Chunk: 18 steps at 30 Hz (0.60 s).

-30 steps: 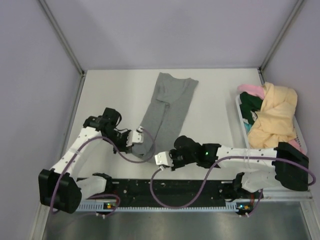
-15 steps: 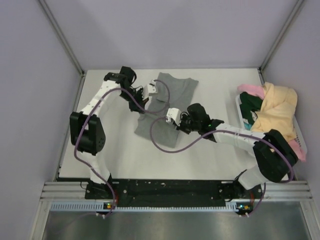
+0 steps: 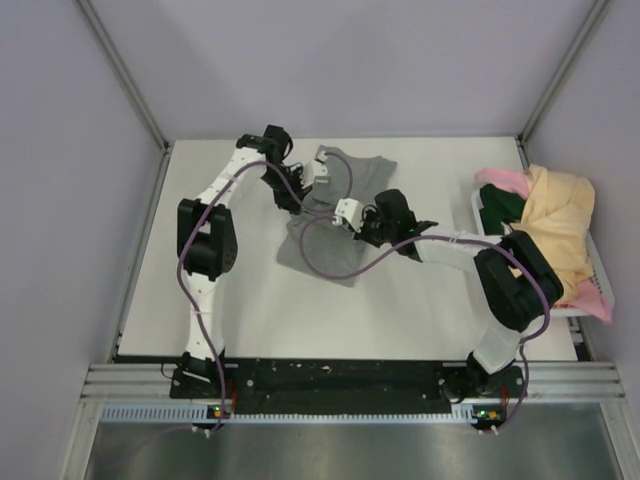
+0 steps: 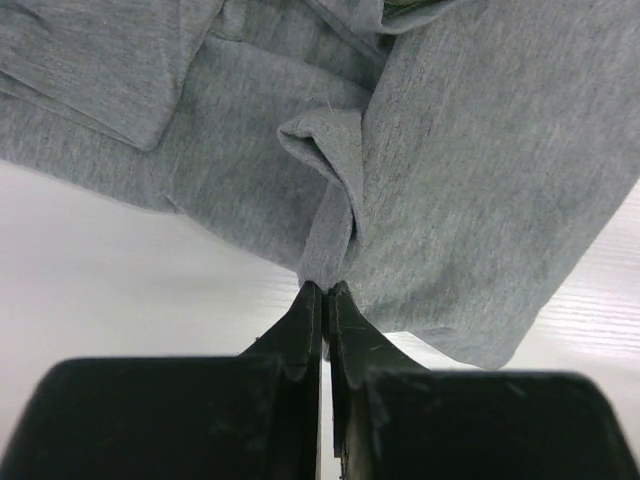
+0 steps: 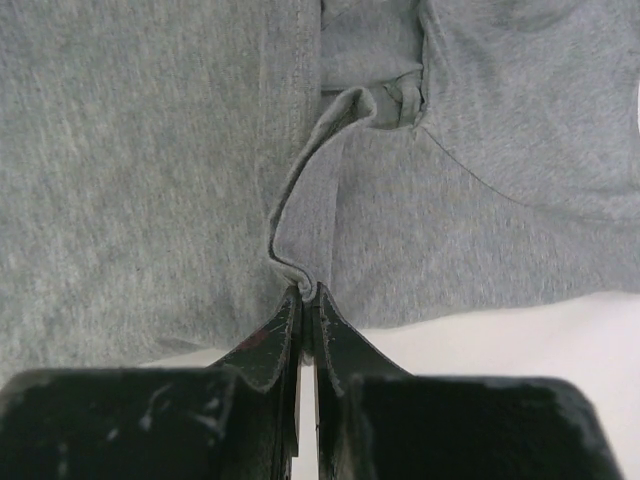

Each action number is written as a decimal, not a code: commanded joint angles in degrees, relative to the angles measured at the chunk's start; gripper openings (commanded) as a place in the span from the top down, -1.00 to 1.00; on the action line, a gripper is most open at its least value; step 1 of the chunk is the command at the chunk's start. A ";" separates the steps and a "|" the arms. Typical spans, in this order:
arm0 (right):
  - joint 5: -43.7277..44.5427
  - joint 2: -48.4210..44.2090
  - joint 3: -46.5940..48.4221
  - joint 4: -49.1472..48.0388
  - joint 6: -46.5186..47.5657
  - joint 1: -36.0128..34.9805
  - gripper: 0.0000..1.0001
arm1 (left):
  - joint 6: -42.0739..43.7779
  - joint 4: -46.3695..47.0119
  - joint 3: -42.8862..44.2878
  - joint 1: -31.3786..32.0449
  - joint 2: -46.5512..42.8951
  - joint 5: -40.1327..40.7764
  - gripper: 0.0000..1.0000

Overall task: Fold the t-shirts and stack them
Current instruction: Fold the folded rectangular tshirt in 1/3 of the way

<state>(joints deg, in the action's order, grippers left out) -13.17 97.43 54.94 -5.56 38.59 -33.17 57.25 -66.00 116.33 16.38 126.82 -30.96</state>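
The heather grey t-shirt lies folded in a narrow strip at the middle back of the table. My left gripper is shut on a fold of its hem, seen pinched at the fingertips in the left wrist view. My right gripper is shut on the hem's other corner, pinched in the right wrist view. Both hold the near end of the grey t-shirt lifted over its far half. A pale yellow t-shirt, a pink one and a dark green one are piled at the right.
A white basket at the right edge of the table holds the pile of unfolded shirts. Grey walls close in the table on the left, back and right. Purple cables loop from both arms over the table.
Both grippers have carried the shirt's near end from the front of the table toward the back, doubling the grey strip over itself. Both arms are stretched out much further.
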 commanded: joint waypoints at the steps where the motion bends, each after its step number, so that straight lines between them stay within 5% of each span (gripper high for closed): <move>1: 0.51 2.50 3.68 -1.29 2.28 1.87 1.00 | -0.47 2.00 2.93 0.67 1.05 2.30 1.00; 5: 2.26 3.38 3.95 -1.90 1.67 2.58 1.00 | -1.35 5.34 2.59 1.19 1.76 2.92 1.00; 11: 12.36 8.91 9.30 -5.77 -2.37 5.12 0.24 | -11.52 20.96 1.52 1.72 2.72 11.07 0.22; 15: 15.54 11.12 16.42 -1.48 -7.90 8.46 0.13 | -18.49 28.90 4.42 1.55 2.38 19.70 0.06; 18: 11.44 6.57 16.44 1.69 -8.09 8.82 0.12 | -18.23 27.86 4.43 1.55 -1.39 17.61 0.02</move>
<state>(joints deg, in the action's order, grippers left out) -1.17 108.81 68.42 -6.17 34.22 -25.96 43.20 -43.99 117.80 18.20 129.91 -15.55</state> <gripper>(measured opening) 0.435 0.484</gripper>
